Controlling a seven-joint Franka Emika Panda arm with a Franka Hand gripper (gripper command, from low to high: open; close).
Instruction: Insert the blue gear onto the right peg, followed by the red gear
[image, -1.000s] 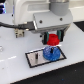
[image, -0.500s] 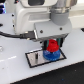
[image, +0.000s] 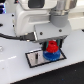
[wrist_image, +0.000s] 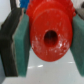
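Claw (image: 52, 45) clamped on red gear (wrist_image: 50, 34), pads (wrist_image: 22, 45) pressing opposite rim sides. Held just over blue gear (image: 52, 55) at plate's (image: 34, 59) right end. Probably light, rigid, slippery plastic; rim grip suits.

I am working in what looks like a robotics lab or test bench, not a home or kitchen. My bulky white arm (image: 37, 20) fills the upper part of the exterior view, with a dark cable (image: 15, 36) running along it. Below me is a plain, glossy white counter (image: 15, 70). On it lies a black-rimmed grey rectangular plate (image: 35, 58), a purpose-made fixture. Bright plastic practice parts sit there: a blue gear (image: 52, 55) with a red gear (image: 51, 48) above it. The background is mostly light and blurred.
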